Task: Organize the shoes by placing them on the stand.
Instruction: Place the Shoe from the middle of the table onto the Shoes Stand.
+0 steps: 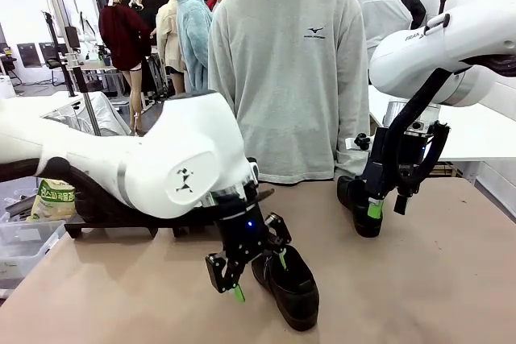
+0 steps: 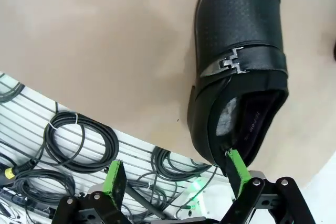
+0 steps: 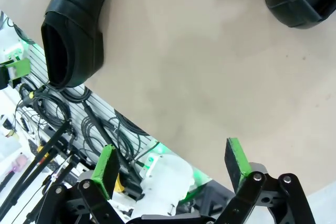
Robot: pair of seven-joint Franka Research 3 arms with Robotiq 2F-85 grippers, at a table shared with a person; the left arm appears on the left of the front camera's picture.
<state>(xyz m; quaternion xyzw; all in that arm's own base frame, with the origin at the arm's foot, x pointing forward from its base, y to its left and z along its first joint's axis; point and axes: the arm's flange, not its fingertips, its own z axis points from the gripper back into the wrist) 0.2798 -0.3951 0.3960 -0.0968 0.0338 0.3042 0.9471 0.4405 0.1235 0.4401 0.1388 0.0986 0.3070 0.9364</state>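
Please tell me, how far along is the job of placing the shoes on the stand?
Done: nothing I can confirm; the left arm hides most of the stand. In hand: one of the open left fingers is at the heel of the near shoe; the open right fingers hang by the far shoe, holding nothing. Left: both shoes lie on the table and need lifting onto the stand.

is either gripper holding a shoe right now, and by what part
Nothing is held. The left gripper is open at the heel of a shoe; the right gripper is open too, with nothing between its fingers.
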